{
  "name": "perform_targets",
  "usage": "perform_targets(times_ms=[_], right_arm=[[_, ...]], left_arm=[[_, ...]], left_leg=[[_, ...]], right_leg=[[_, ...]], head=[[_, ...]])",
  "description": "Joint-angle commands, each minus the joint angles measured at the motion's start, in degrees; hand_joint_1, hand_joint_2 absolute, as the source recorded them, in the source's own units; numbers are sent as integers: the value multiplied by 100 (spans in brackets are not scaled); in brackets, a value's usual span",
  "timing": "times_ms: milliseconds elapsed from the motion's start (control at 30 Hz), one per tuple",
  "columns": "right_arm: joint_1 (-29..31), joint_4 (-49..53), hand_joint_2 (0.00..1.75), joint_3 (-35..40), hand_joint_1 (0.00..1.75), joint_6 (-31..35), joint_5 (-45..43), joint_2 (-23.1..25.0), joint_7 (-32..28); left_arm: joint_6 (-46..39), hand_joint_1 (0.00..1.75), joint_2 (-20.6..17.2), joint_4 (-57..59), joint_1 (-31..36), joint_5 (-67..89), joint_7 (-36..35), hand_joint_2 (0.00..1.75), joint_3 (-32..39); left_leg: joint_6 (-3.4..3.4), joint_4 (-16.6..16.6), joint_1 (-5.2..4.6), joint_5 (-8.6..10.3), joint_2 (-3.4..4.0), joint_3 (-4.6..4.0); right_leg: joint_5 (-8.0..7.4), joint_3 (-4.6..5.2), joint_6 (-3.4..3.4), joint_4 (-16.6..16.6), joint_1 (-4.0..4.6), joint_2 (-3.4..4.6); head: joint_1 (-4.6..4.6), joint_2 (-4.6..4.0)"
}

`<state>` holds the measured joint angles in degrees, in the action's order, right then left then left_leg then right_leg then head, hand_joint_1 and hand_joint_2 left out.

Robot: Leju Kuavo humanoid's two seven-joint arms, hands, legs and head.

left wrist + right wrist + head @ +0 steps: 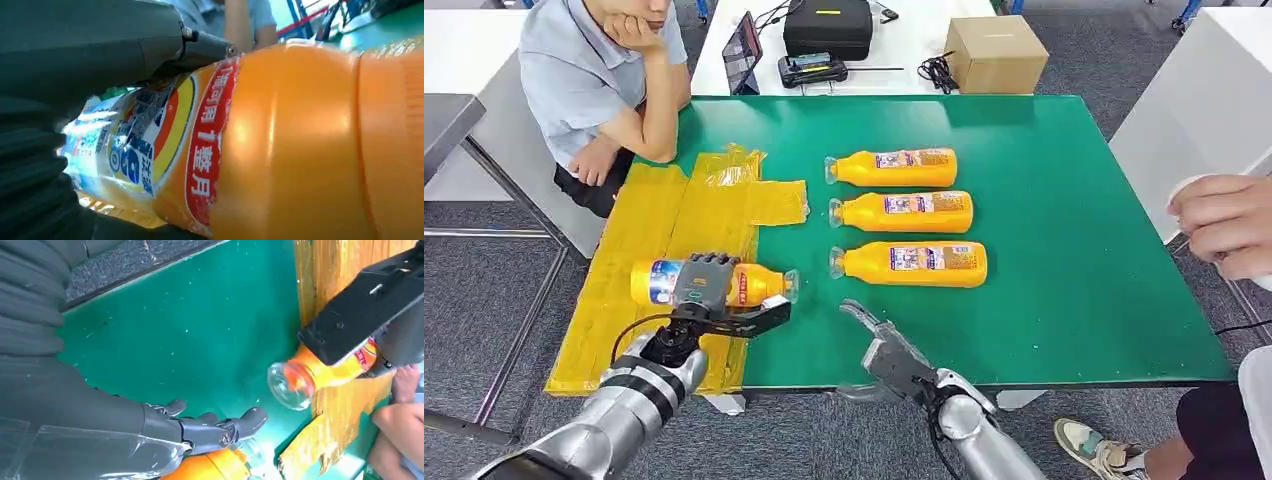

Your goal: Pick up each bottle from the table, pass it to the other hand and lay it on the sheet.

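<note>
We lower the orange juice bottle (714,283) that the left hand (707,290) grips flat onto the yellow sheet (649,250) before letting go, right hand (886,352) empty and spread.

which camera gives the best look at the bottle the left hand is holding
The head view: the held bottle shows end to end, over the yellow sheet, with the left hand wrapped around its middle. The left wrist view gives a close-up of label and orange body. The right wrist view shows its clear cap end.

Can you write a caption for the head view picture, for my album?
Robot's left hand holds an orange bottle over the yellow sheet; right hand open.
</note>
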<state>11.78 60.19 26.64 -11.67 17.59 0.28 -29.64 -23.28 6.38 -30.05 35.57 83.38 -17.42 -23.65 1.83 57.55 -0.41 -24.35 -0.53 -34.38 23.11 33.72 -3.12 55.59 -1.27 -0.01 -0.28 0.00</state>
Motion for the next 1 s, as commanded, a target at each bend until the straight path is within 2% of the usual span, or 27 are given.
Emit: perform_targets(times_ms=[33, 67, 100, 133, 167, 467, 1000], right_arm=[[214, -299, 175, -49, 0, 3, 2, 72, 23], [188, -282, 175, -52, 0, 1, 5, 63, 23], [183, -288, 175, -49, 0, -7, 6, 65, 22], [183, -288, 175, -49, 0, -7, 6, 65, 22], [185, -304, 175, -42, 0, -9, 6, 71, 16], [158, -315, 175, -93, 0, 47, 10, 85, 10], [143, -327, 175, -139, 0, 61, 30, 87, 16]], left_arm=[[113, 175, -73, 992, 437, -21, 192, 175, 314], [88, 140, -46, 965, 426, -24, 249, 175, 353], [25, 17, -60, 951, 433, 121, 175, 175, 256], [25, 17, -60, 951, 433, 121, 175, 175, 256], [-3, 0, -50, 945, 435, 118, 165, 175, 285], [507, 0, 105, 1014, 535, 146, 290, 175, 306], [484, 0, 132, 966, 493, 115, 325, 175, 365]], left_leg=[[-12, 1, 9, -10, 21, 22], [-9, 0, 4, -5, 14, 13], [-9, 0, 4, -4, 11, 11], [-14, 2, 9, -7, 13, 18], [-9, 0, 4, -4, 11, 12], [-10, 0, 7, -5, 9, 20], [-11, -1, 7, -6, 9, 23]], right_leg=[[3, -18, 16, -1, 10, 17], [0, -10, 10, -3, 5, 11], [0, -9, 10, -3, 5, 7], [2, -16, 17, -3, 11, 8], [0, -8, 11, -2, 5, 7], [2, -16, 11, -3, 8, 4], [2, -19, 13, -4, 8, 5]], head=[[0, 0], [0, 0], [0, 0], [0, 0], [-2, 0], [0, 0], [0, 0]])
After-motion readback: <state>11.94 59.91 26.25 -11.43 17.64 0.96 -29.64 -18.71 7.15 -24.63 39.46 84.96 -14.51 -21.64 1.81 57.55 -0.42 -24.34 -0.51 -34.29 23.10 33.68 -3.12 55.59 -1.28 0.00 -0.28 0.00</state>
